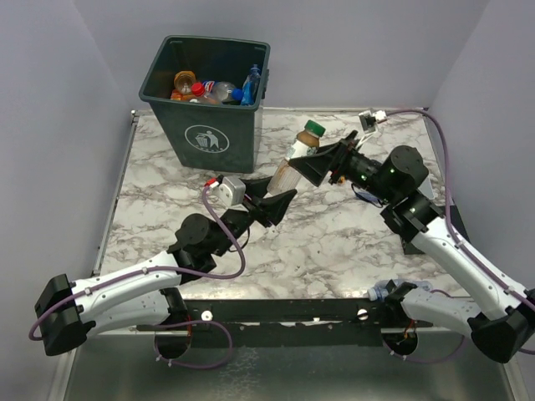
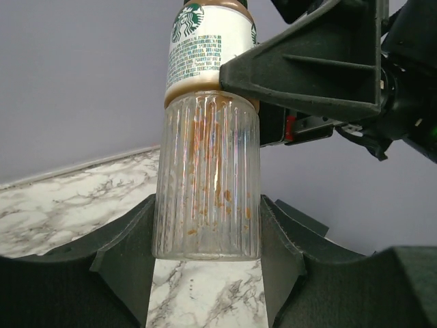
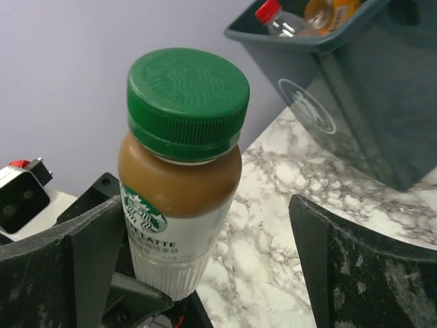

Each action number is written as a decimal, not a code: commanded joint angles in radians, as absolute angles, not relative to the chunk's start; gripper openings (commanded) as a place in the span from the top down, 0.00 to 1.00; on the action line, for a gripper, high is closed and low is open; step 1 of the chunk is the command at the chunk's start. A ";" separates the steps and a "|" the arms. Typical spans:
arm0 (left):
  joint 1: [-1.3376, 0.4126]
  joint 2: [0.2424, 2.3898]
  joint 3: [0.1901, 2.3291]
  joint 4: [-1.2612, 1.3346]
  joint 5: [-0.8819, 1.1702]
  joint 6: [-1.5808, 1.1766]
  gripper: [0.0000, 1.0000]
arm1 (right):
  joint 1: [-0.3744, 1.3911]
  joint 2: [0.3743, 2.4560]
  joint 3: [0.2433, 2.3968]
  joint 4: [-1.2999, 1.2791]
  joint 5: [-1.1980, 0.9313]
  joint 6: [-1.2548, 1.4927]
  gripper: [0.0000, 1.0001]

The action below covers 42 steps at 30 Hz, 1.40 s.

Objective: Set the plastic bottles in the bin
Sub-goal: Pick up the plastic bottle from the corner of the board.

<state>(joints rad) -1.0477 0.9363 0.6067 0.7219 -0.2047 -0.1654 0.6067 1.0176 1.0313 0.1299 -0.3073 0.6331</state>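
A clear ribbed plastic bottle [image 1: 294, 160] with a green cap [image 3: 188, 96], a brown band and a white label is held tilted above the marble table. My left gripper [image 1: 277, 203] is shut on its base, and its fingers [image 2: 126, 256] press the ribbed wall [image 2: 208, 198] from both sides. My right gripper [image 1: 322, 164] is open around the bottle's upper part. The bottle [image 3: 179, 198] stands close against that gripper's left finger [image 3: 65, 253], with a wide gap to the right one. The dark green bin [image 1: 205, 125] stands at the back left with several plastic bottles [image 1: 213, 88] inside.
The bin's rim [image 3: 311, 44] rises just right of the held bottle in the right wrist view. A white connector on a purple cable [image 1: 372, 119] sits on my right arm's wrist camera. Grey walls close the table in on three sides.
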 commanded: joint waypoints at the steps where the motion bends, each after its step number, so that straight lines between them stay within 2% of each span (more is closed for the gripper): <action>1: -1.045 0.930 0.644 0.748 -0.145 -0.210 0.87 | 0.605 1.073 1.082 0.249 -0.462 0.679 0.00; 4: -1.045 0.935 0.650 0.758 -0.148 -0.210 0.87 | 0.605 1.120 1.080 0.295 -0.519 0.727 0.08; 6: -1.045 0.943 0.656 0.763 -0.155 -0.208 0.85 | 0.605 1.142 1.068 0.348 -0.554 0.772 0.24; 7: -1.045 0.949 0.659 0.764 -0.162 -0.206 0.81 | 0.607 1.150 1.058 0.377 -0.569 0.789 0.34; 8: -1.045 0.954 0.662 0.763 -0.175 -0.207 0.70 | 0.606 1.154 1.052 0.391 -0.578 0.793 0.42; 10: -1.045 0.957 0.668 0.753 -0.210 -0.212 0.30 | 0.606 1.147 1.037 0.391 -0.579 0.758 0.53; 11: -1.045 0.949 0.674 0.735 -0.230 -0.213 0.13 | 0.607 1.135 1.038 0.364 -0.571 0.713 0.57; 12: -1.045 0.937 0.685 0.701 -0.253 -0.212 0.02 | 0.607 1.119 1.048 0.318 -0.561 0.637 0.58; 17: -1.036 0.877 0.832 0.370 -0.299 -0.181 0.01 | 0.606 1.070 1.124 -0.052 -0.534 0.233 0.59; 20: -1.018 0.878 0.934 0.283 -0.245 -0.201 0.01 | 0.607 1.059 1.133 -0.157 -0.561 0.131 0.60; 25: -0.983 0.948 1.089 0.247 -0.047 -0.258 0.01 | 0.607 1.047 1.122 -0.233 -0.733 0.068 0.60; 32: -0.918 1.120 1.276 0.094 0.365 -0.276 0.01 | 0.607 1.004 1.089 -0.250 -0.894 0.072 0.64; 37: -0.890 1.172 1.281 0.102 0.471 -0.313 0.03 | 0.607 0.972 1.077 -0.240 -0.919 0.086 0.65; 42: -0.884 1.189 1.279 0.118 0.517 -0.328 0.09 | 0.607 0.963 1.078 -0.252 -0.902 0.079 0.66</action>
<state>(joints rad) -0.8913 1.1995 1.2671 0.1120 0.4000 -0.3000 0.6067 0.9752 1.0855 -0.2314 -0.8749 0.0952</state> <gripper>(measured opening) 0.946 0.542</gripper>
